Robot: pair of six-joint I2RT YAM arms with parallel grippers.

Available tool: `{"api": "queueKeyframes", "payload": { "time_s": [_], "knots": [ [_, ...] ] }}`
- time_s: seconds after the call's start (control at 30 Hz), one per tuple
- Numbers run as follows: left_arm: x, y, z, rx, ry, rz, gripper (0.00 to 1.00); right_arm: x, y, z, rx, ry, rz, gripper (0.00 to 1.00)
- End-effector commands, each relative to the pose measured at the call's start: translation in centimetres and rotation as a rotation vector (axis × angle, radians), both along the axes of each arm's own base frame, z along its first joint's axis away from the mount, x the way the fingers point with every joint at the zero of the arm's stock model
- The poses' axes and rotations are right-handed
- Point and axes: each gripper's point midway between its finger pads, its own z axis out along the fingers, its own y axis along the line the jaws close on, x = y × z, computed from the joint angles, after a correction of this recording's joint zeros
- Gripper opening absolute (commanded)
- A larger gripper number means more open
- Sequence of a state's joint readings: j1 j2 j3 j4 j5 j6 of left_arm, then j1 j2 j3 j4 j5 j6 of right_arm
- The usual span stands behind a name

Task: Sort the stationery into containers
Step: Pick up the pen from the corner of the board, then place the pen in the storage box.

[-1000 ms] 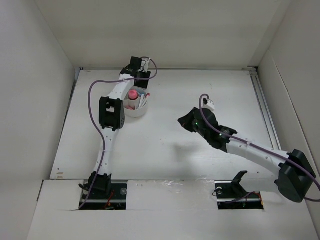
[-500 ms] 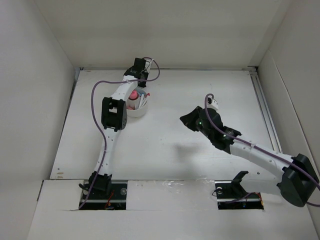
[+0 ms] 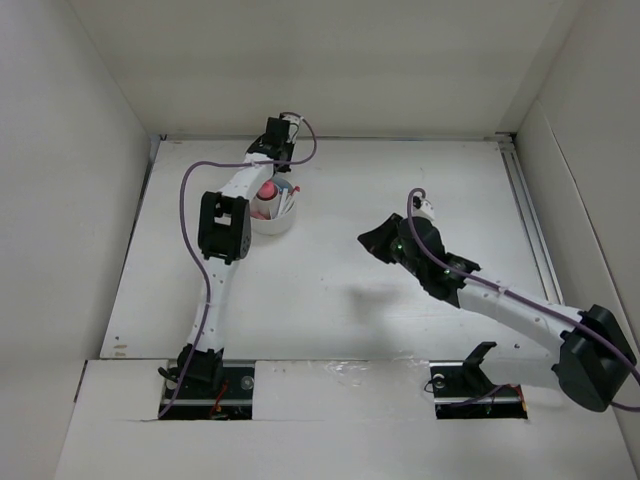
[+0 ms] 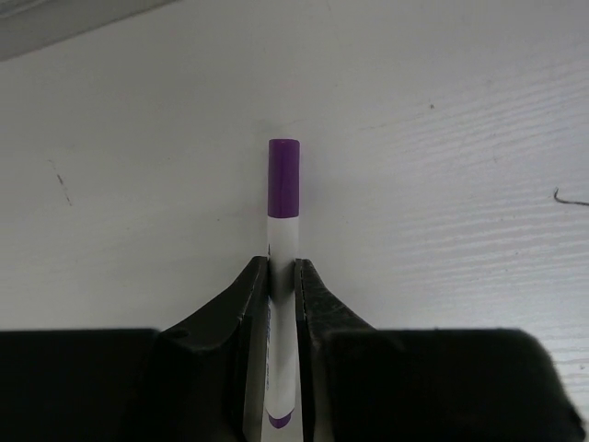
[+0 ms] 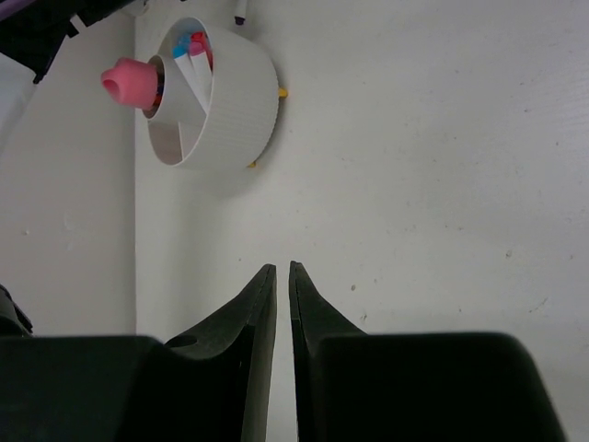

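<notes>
Left gripper [image 4: 282, 264] clenched on white pen [image 4: 284, 235], purple cap pointing 12 o'clock, table [image 4: 442, 138] behind it, just past cup [image 3: 272, 226] at cup's 12. Right gripper [image 5: 282, 267] nearly closed, empty, well apart at cup's 4 o'clock. Pink cylinder [image 5: 129, 81] and capped pens [image 5: 191, 44] stand in cup.

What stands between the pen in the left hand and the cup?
Nothing visible. The left hand grips the pen low over the table just beyond the cup, with only bare table between them. The cup already holds a pink cylinder and other pens, so some compartments are taken.
</notes>
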State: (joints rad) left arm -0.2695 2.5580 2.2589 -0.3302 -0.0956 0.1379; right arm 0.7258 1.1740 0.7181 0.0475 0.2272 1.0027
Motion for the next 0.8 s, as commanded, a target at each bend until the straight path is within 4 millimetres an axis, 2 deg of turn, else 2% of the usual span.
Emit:
{"api": "queueKeyframes", "payload": {
  "time_s": [0.0,0.1,0.13,0.2,0.27,0.3,0.33,0.4,0.43,0.5,0.53,0.57,0.6,0.67,0.7,0.73,0.77],
  "knots": [
    [1.9,-0.5,11.2,-0.075,-0.238,0.031,0.0,0.8,0.5,1.0,0.039,-0.041,0.001,0.17],
    [2.3,0.1,13.6,-0.103,-0.295,0.059,0.0,1.0,0.7,0.4,0.032,-0.033,0.001,0.17],
    [2.5,0.1,15.0,-0.112,-0.327,0.059,0.0,1.1,0.8,-0.1,0.023,-0.023,0.001,0.17],
    [2.8,0.8,16.3,-0.125,-0.361,0.085,0.0,1.1,1.1,-0.5,0.023,-0.017,0.01,0.17],
    [3.0,0.7,17.7,-0.152,-0.392,0.095,0.0,1.2,1.1,-0.8,0.023,-0.005,0.006,0.17],
    [3.2,1.3,19.1,-0.16,-0.423,0.104,0.0,1.3,1.2,-1.0,0.024,-0.006,0.006,0.17],
    [3.2,1.0,19.1,-0.177,-0.42,0.098,0.0,1.3,1.3,-1.3,0.018,0.001,0.006,0.17],
    [3.2,1.0,22.0,-0.207,-0.482,0.102,0.0,1.4,1.4,-1.1,0.024,-0.006,0.006,0.17],
    [3.3,1.5,22.0,-0.214,-0.483,0.116,0.0,1.5,1.4,-1.6,0.016,0.003,0.006,0.17],
    [3.1,1.1,25.5,-0.257,-0.544,0.097,0.0,1.6,1.5,-1.7,0.016,0.003,0.006,0.17],
    [3.2,1.0,26.3,-0.271,-0.559,0.101,0.0,1.8,1.7,-1.7,0.016,0.003,0.006,0.17],
    [3.0,0.8,26.8,-0.279,-0.563,0.088,0.0,1.8,1.7,-1.7,0.016,0.003,0.006,0.17],
    [2.6,0.7,28.7,-0.302,-0.59,0.081,0.0,1.8,1.7,-1.7,0.016,0.003,0.006,0.17],
    [1.8,0.5,30.0,-0.331,-0.596,0.079,0.0,1.8,1.7,-1.7,0.016,0.003,0.006,0.17],
    [0.8,0.7,32.2,-0.348,-0.624,0.08,0.0,1.8,1.5,-1.3,0.019,-0.006,-0.002,0.17],
    [0.3,0.6,31.8,-0.361,-0.61,0.075,0.0,1.6,1.8,-1.3,0.019,-0.006,0.007,0.17],
    [-0.4,0.4,32.4,-0.384,-0.611,0.065,0.0,1.5,1.5,-1.3,0.017,-0.01,-0.003,0.17]
  ]
}}
